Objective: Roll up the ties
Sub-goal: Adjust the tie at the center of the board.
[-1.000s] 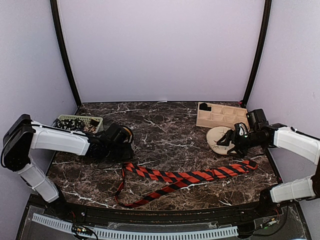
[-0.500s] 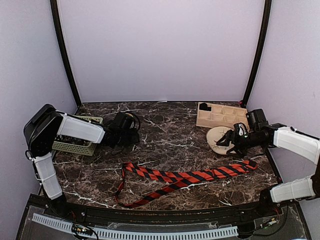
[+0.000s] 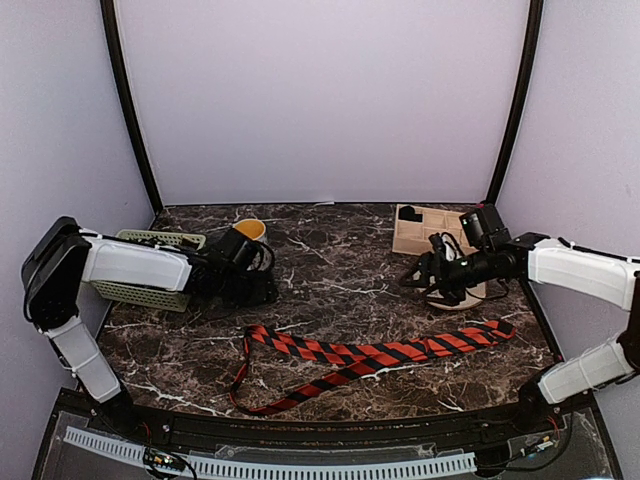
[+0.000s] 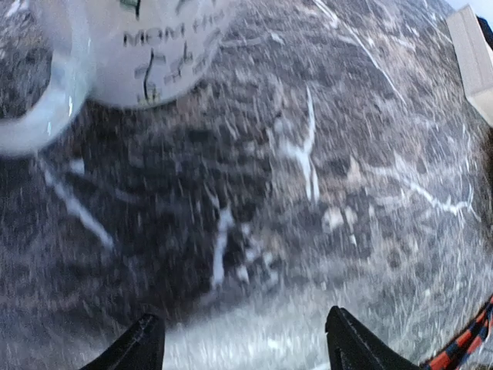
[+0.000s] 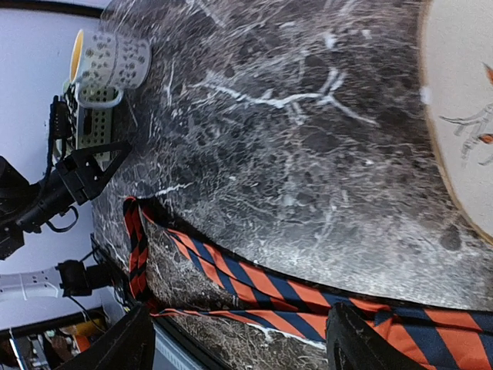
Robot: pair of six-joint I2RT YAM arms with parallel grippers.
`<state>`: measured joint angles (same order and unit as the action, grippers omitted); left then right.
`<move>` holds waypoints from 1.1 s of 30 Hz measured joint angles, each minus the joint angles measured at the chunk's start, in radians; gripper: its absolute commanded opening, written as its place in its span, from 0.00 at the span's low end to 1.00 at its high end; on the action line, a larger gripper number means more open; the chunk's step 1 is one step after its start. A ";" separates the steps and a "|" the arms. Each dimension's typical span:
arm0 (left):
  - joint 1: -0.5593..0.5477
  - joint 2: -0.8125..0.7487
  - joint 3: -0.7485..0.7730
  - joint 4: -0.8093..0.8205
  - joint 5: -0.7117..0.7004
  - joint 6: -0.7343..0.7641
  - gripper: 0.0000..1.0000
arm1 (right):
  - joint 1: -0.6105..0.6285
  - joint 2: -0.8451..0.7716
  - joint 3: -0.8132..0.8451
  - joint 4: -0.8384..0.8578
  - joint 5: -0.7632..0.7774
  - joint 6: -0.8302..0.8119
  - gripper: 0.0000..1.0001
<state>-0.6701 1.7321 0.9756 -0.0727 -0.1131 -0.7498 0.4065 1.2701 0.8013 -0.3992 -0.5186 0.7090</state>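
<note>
Stretched low beyond the tie [image 3: 370, 355]: left gripper [image 4: 246, 347], right gripper [image 5: 243, 339], both splayed, empty. Mug [image 4: 154, 38] beyond it blurred, cropped.

1. In the left wrist view, a white mug [image 4: 158, 46] carries black printed capitals. The upper line reads "MOM TH…", and its last letters are smeared by motion blur.
2. Below that line on the same mug stand larger black characters, too blurred and cut off to read.
3. In the right wrist view the mug [image 5: 115, 58] shows only small dark marks, too small to read.
</note>
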 measured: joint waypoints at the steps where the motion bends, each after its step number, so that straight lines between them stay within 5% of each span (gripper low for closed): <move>1: -0.023 -0.037 -0.017 -0.038 -0.006 -0.024 0.75 | 0.035 0.020 0.024 0.003 0.002 -0.003 0.75; 9: -0.185 -0.414 -0.087 -0.394 -0.080 -0.313 0.77 | 0.347 0.236 0.257 0.066 0.051 -0.032 0.74; 18: -0.373 -0.507 -0.158 -0.695 -0.041 -0.597 0.61 | 0.486 0.362 0.288 0.115 0.056 -0.039 0.68; 23: -0.424 -0.505 -0.188 -0.756 0.002 -0.668 0.57 | 0.496 0.382 0.294 0.123 0.054 -0.042 0.55; 33: -0.474 -0.425 -0.245 -0.669 0.029 -0.689 0.55 | 0.563 0.510 0.364 0.138 0.045 -0.039 0.53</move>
<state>-1.1439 1.3075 0.7311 -0.7414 -0.0845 -1.4391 0.9691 1.7798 1.1652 -0.2615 -0.4732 0.6701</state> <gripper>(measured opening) 0.551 0.530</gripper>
